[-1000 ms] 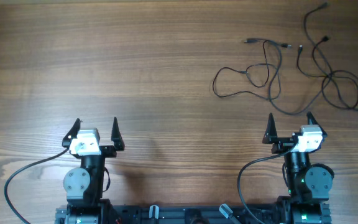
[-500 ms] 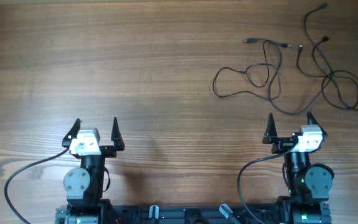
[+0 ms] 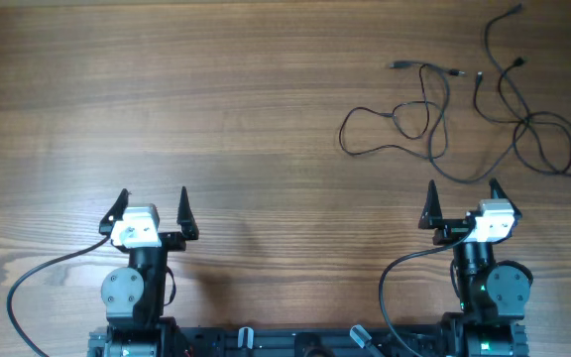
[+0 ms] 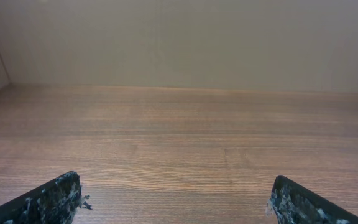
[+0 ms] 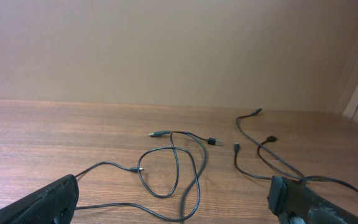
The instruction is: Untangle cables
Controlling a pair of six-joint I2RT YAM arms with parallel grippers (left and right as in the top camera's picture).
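While L pincer (image 3: 153, 202) & R pincer (image 3: 461, 194) gape wide | cables (image 3: 529, 119) looped beyond R | crossings hard to trace, maybe 3

Honestly, nothing has changed from a second ago that I can spot. From the overhead, the left gripper (image 3: 154, 194) and right gripper (image 3: 463, 186) haven't budged, and their jaws are spread just as wide as before. The cables (image 3: 434, 144) beyond the right gripper lie in the exact same loops, with no plug end shifted.
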